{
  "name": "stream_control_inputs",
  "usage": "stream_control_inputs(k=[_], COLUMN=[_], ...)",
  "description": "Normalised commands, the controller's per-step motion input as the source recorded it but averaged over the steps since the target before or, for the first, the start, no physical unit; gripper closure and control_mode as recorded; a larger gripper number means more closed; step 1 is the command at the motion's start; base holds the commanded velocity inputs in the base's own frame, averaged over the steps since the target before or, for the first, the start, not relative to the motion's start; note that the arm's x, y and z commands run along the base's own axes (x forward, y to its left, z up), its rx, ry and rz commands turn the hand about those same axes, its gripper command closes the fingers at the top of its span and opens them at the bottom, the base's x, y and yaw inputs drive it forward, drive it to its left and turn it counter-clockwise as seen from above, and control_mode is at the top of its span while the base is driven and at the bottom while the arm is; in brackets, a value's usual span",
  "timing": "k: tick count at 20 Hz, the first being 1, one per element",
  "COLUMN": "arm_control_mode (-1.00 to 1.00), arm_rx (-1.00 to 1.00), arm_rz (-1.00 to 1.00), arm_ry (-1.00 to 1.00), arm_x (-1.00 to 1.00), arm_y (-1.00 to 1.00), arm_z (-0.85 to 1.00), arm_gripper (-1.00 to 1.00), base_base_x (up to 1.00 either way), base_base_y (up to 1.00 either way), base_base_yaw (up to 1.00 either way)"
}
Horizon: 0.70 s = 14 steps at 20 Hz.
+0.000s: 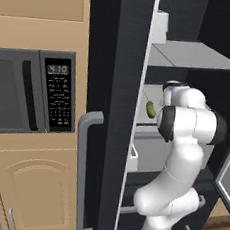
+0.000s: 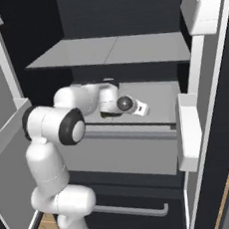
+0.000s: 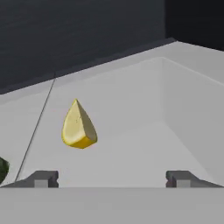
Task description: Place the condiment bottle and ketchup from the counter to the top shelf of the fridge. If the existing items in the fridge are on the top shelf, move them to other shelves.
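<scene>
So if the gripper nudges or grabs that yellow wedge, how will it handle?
The yellow wedge looks small and probably light. It seems to lie on its side, so a push may well slide it. Its tapered sides could slip between fingers.

Not much of the green pickle to see here

The green pickle point(image 3: 2, 168) gets chopped by the hand view's left edge; in the right base view the arm mostly hides it.

The fridge point(image 1: 112, 86) is black, with light grey shelves point(image 2: 115, 50) inside. A yellow wedge point(image 3: 78, 126) lies near a dark green pickle point(image 1: 150, 108) (small and shiny). The microwave point(image 1: 31, 93) is dark grey.
</scene>
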Motion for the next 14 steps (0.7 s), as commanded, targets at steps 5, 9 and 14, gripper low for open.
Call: stream_control_inputs(k=[5,9,14], arm_control_mode=[-1.0,-1.0,-1.0], arm_rx=[0.02,0.01,-0.03], arm_rz=[0.0,0.0,0.02], arm_ry=[-0.21,-0.07,0.07], arm_x=[-1.0,-1.0,-1.0], arm_y=[0.0,0.0,0.16], arm_z=[0.77,1.0,1.0], arm_gripper=[-1.0,-1.0,-1.0], base_base_x=[0.0,0.0,0.0], base_base_y=[0.0,0.0,0.0], base_base_yaw=[0.0,0.0,0.0])
